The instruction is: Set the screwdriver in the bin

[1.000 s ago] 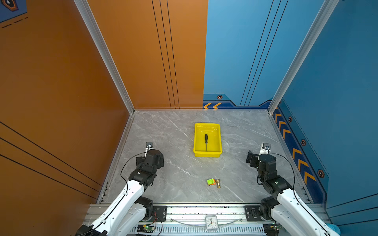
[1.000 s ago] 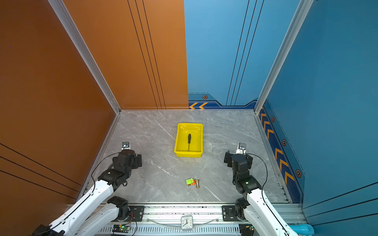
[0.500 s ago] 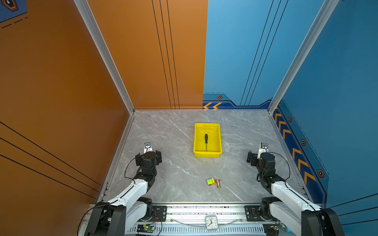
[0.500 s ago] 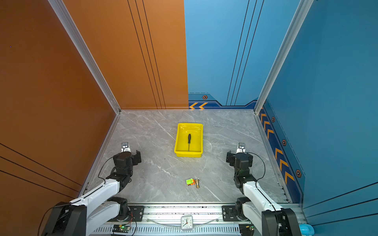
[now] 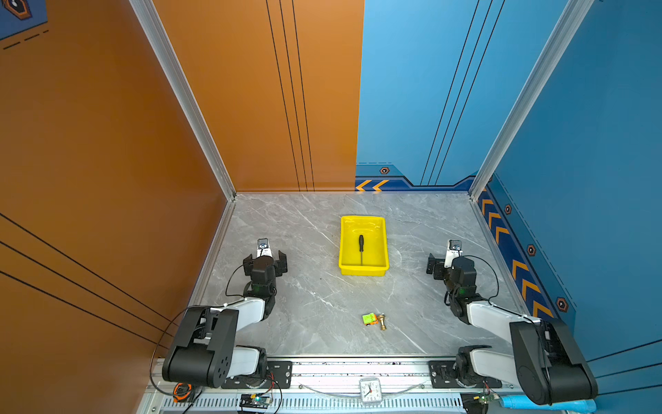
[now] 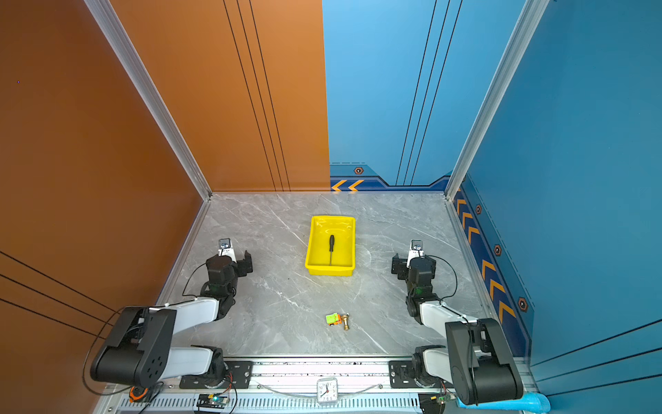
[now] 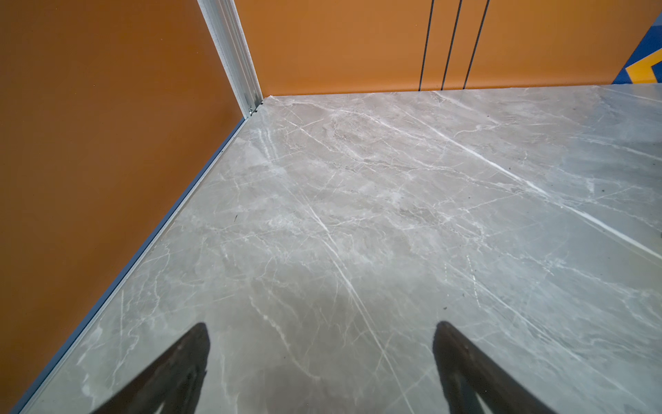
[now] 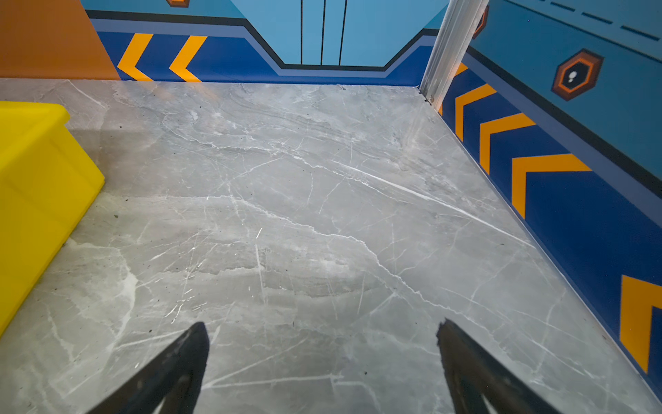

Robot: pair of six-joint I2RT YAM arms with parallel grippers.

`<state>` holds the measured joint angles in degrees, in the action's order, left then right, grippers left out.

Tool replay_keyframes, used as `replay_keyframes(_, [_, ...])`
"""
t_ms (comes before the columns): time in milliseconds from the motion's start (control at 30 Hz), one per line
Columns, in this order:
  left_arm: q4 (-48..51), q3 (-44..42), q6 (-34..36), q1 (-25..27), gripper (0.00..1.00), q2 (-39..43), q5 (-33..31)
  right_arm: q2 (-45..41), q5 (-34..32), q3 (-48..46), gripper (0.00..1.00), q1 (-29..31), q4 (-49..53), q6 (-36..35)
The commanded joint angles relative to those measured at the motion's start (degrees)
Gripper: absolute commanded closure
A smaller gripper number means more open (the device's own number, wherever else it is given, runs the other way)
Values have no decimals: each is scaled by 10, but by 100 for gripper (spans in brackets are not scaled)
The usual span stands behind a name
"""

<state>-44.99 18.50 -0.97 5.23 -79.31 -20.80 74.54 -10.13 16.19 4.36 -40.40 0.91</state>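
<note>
Screwdriver [image 5: 361, 249] lies flat on the floor of the bin [image 5: 343, 247], about midway between its side walls, so the task looks done and nothing seems left except confirming it. The bin sits on the marble surface [image 5: 304, 286], centred between the left and right edges and nearer the far edge than the near one.

The screwdriver's long axis runs along the bin's long side, from far to near. Its black handle points to the far edge and its thin shaft to the near edge, the tip close to the bin's near wall.

Both tools are released and hold nothing. The left gripper [image 7: 322, 328] hovers by the left edge with fingers spread, and the right gripper [image 8: 322, 326] does likewise by the right edge, beside the bin but apart from it.
</note>
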Motion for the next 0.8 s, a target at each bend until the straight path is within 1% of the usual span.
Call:
replay_keyframes(0, [-36, 20, 8, -16, 2, -26, 41, 41, 22, 12, 0, -10, -95, 3])
replay_keyframes(133, [-62, 13, 9, -18, 2, -48, 56, 87, 19, 9, 0, -11, -151, 7])
replay_keyframes(333, [-105, 8, 10, -19, 2, -89, 61, 122, 19, 11, 0, -9, -176, 6])
replay_keyframes(433, [-121, 12, 10, -19, 2, -103, 52, 143, -23, 24, 0, -3, -177, 10])
replay_keyframes(500, [-122, 11, 6, -18, 2, -102, 34, 140, -51, 44, 0, -2, -132, 24])
replay_keyframes(567, [-121, 13, 1, -18, 2, -104, 23, 141, -36, 45, 0, -15, -131, 33])
replay_keyframes(767, [-108, 20, 8, -12, 2, -105, 21, 141, -36, 45, 0, -15, -130, 34])
